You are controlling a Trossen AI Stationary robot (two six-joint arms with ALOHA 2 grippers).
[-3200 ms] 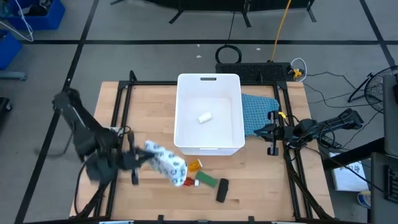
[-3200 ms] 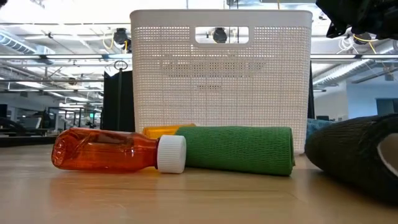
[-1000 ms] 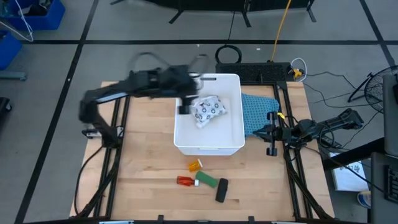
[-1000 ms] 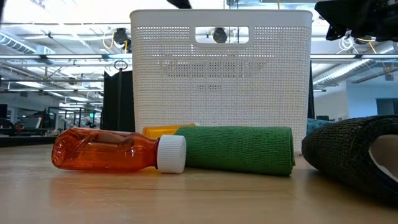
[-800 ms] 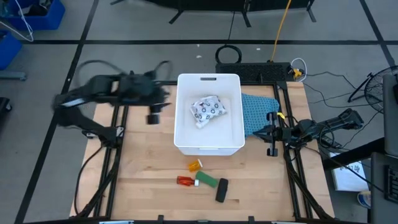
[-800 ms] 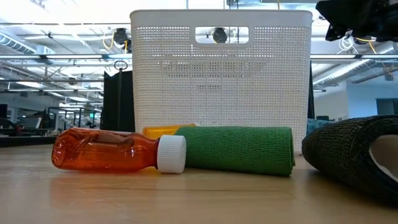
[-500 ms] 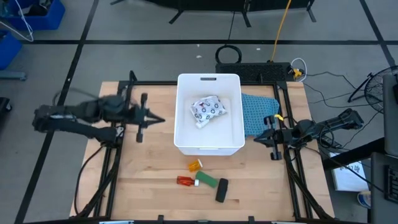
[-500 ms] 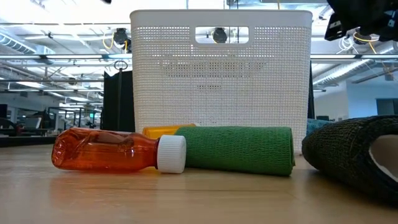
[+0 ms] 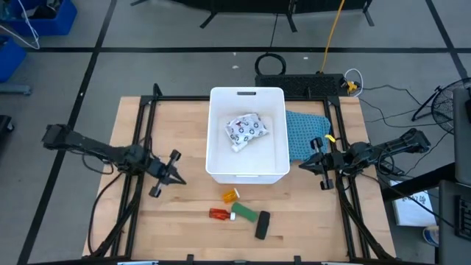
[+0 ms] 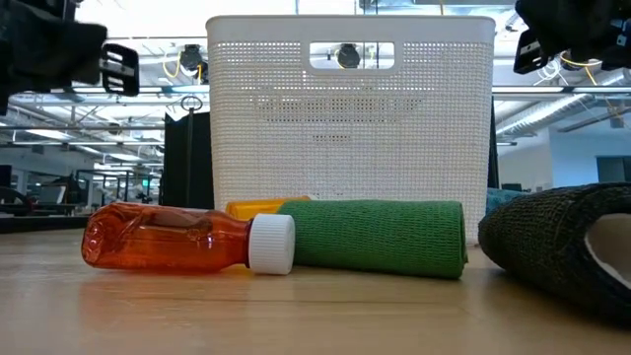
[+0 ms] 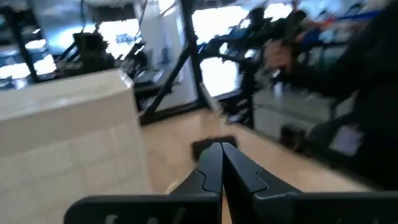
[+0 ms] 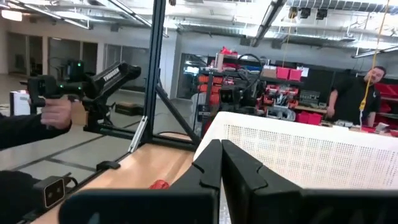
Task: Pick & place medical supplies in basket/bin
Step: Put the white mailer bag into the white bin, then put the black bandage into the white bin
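Observation:
The white bin (image 9: 246,171) stands mid-table with a white dark-printed packet (image 9: 246,130) lying on its floor. In front of it, on the wood, lie an orange vial (image 9: 230,196), a red tube with a white cap (image 9: 218,213), a green bar (image 9: 246,213) and a black oblong (image 9: 263,225). My left gripper (image 9: 181,180) is shut and empty, level, left of the bin's near left corner. My right gripper (image 9: 308,166) is shut and empty, just right of the bin. In the low view the tube (image 10: 187,240), bar (image 10: 380,237) and oblong (image 10: 557,247) lie before the bin (image 10: 350,118).
A blue-green mesh cloth (image 9: 307,131) lies against the bin's right wall, under my right arm. Black frame rails (image 9: 140,147) run along both table sides. Bare wood shows left of the bin and near the front edge. A person (image 12: 360,93) stands in the room beyond.
My left gripper has swung out from over the bin toward the table's left edge, then come down and toward the near edge, levelling out beside the bin's near left corner. The packet stays in the bin. My right gripper has rolled a little in place.

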